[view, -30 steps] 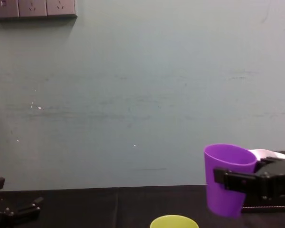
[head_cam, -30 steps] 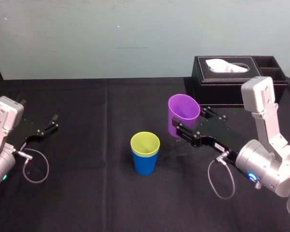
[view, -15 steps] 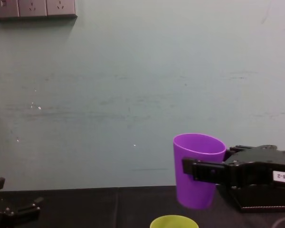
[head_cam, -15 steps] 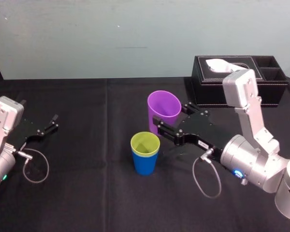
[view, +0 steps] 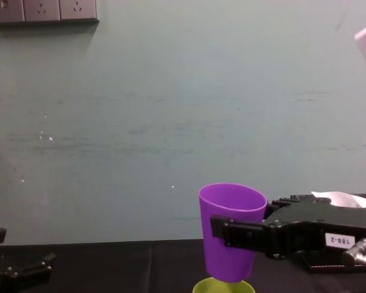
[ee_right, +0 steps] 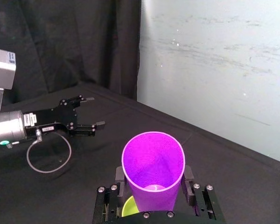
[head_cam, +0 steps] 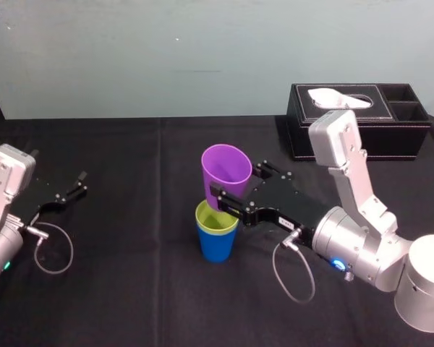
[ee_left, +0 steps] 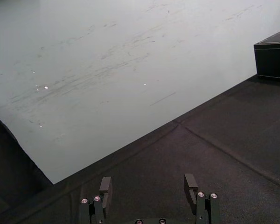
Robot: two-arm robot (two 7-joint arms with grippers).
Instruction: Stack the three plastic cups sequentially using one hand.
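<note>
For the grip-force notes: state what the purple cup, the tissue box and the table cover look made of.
Purple cup, held in the right end effector over the stacked cups: likely plastic, thin-walled, smooth, evenly coloured, semi-matte. Tissue box: looks like black leather or imitation, with pale stitching along edges. Table cover: black cloth, matte, with a visible crease.
</note>
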